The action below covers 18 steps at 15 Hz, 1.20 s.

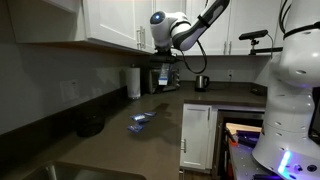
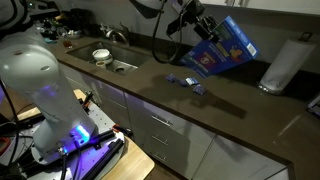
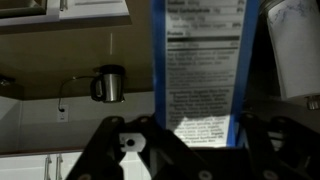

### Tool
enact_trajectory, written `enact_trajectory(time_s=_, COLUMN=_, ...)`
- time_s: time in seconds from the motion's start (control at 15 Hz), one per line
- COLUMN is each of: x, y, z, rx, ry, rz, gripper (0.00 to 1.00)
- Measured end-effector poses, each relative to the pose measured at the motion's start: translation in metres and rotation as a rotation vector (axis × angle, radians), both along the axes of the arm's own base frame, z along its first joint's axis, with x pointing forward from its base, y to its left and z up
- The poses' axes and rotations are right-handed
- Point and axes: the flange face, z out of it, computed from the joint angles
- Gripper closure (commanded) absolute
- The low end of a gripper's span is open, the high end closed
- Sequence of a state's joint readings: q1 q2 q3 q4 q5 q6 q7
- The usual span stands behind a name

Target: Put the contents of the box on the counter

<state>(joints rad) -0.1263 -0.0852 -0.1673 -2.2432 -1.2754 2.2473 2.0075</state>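
My gripper is shut on the blue box and holds it tilted high above the counter. In the wrist view the box fills the middle between my fingers, its printed label facing the camera. Small blue-and-white packets lie on the counter below the box. They also show in an exterior view, near the middle of the counter. In that view the gripper hangs over the counter, and the box is hard to make out.
A white paper-towel roll stands by the backsplash; it also shows as a roll in an exterior view. A metal kettle stands at the back. A sink and a white bowl are further along. White cabinets hang overhead.
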Motion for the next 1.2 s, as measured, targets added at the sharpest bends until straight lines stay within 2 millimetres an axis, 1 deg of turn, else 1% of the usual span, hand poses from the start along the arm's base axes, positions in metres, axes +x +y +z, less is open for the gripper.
enact_trajectory(time_s=0.07, x=-0.0002, y=0.0004, z=0.0008, rx=-0.004, ry=-0.001, rz=-0.002, gripper=0.5)
enact_trajectory(time_s=0.67, x=-0.0007, y=0.003, z=0.0077, rx=-0.037, ry=-0.008, rz=0.005, gripper=0.46)
enact_trajectory(time_s=0.87, x=-0.0009, y=0.004, z=0.009, rx=-0.041, ry=-0.008, rz=0.003, gripper=0.45)
enact_trajectory(time_s=1.0, x=-0.0011, y=0.0041, z=0.0091, rx=-0.043, ry=-0.006, rz=0.0, gripper=0.47)
enact_trajectory(time_s=1.2, x=-0.0015, y=0.0037, z=0.0089, rx=-0.044, ry=-0.005, rz=-0.003, gripper=0.46)
